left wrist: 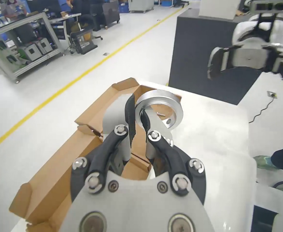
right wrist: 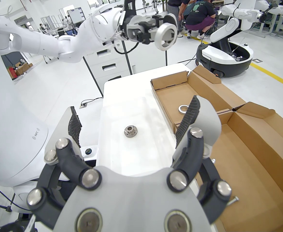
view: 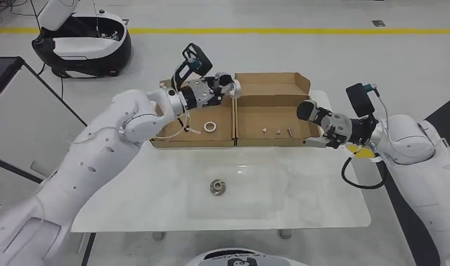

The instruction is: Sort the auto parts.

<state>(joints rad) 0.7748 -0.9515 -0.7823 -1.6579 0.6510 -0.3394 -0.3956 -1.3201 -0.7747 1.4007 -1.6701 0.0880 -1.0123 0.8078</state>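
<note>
Glossy white table (view: 281,195), yellow-striped grey floor (view: 281,55) beyond it; above it left claw (left wrist: 136,112) gripped a silver metal ring (left wrist: 165,97), right claw (right wrist: 134,107) gaped.

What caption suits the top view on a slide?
Left gripper holds a metal ring above the cardboard boxes; open right gripper hangs at their right end; a hub lies on the table.

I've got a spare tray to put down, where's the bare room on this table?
Free: tabletop either side of the flanged hub. Crowded: the far side, with the left box, the right box, the left gripper holding a metal ring, and the right gripper.
</note>
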